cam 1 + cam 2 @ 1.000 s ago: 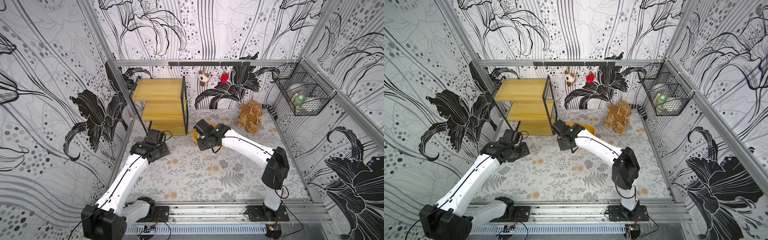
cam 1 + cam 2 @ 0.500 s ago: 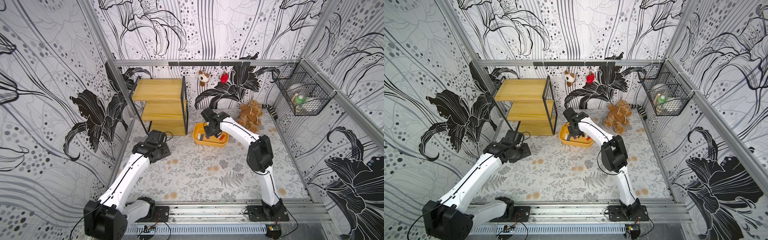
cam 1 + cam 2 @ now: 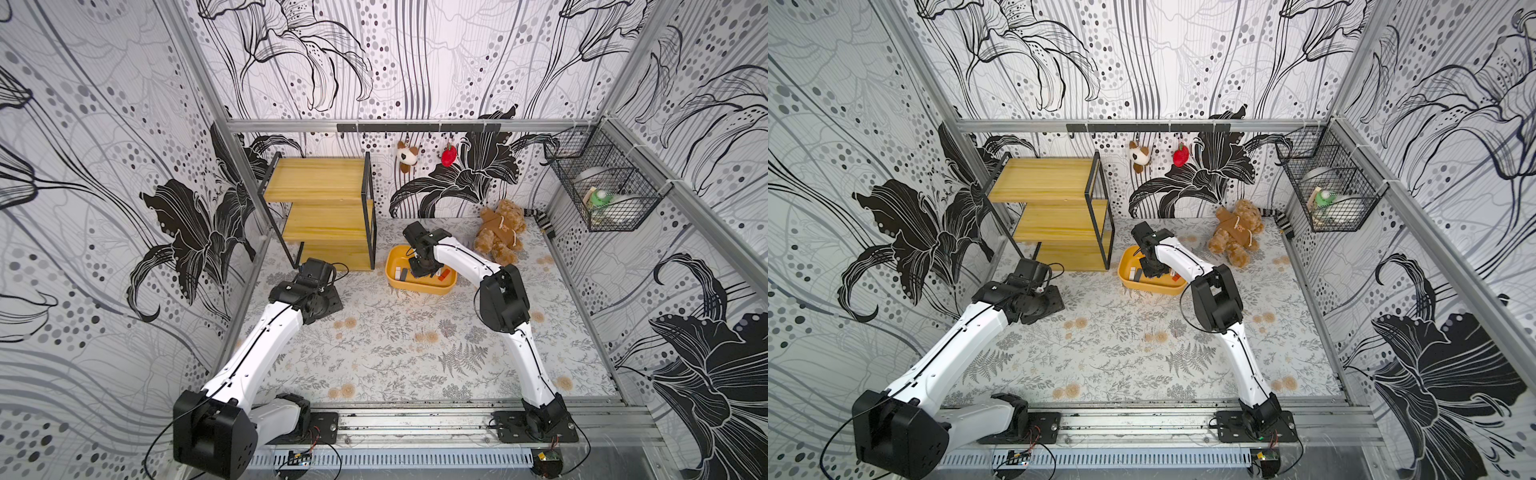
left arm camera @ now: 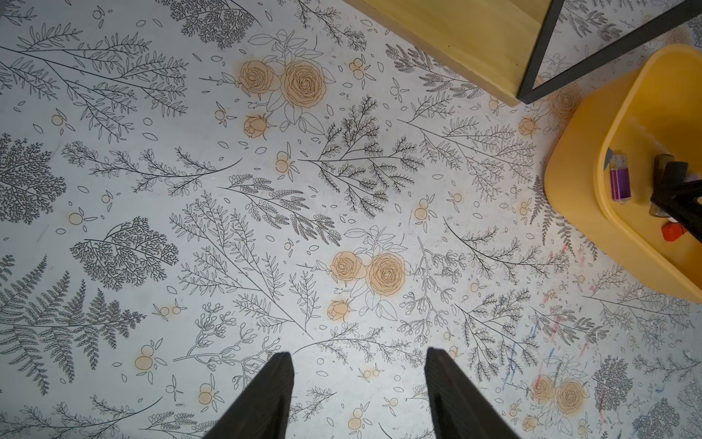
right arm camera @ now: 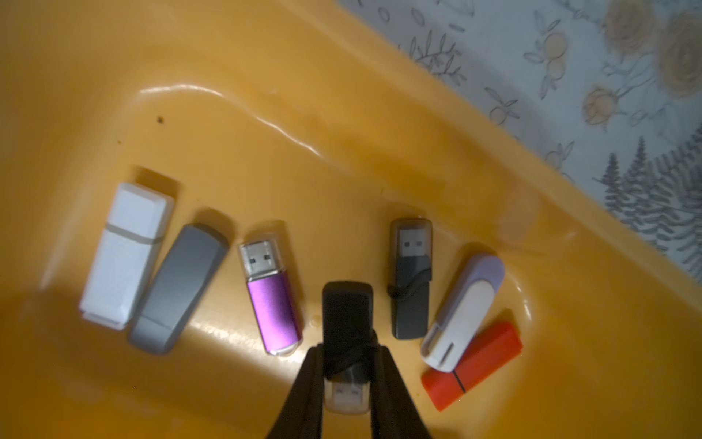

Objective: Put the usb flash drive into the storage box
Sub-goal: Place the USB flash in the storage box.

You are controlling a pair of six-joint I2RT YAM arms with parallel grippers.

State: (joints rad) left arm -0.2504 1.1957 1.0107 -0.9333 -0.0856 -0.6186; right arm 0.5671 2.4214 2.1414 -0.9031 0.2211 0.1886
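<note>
One second earlier the right claw [image 5: 347,353] was not yet in the box [image 3: 417,287], but now it reached inside, just below a top view's middle, pinched tight on the black drive [image 5: 346,315], so only the drop seemed left; the left claw [image 4: 357,365] stayed partway wide, empty.

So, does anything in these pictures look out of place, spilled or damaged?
Nothing is spilled or broken. Only small oddities: the tablecloth carries faint red and blue pen-like streaks near the storage box, and inside it the lilac-white drive lies partly over the red drive.
</note>
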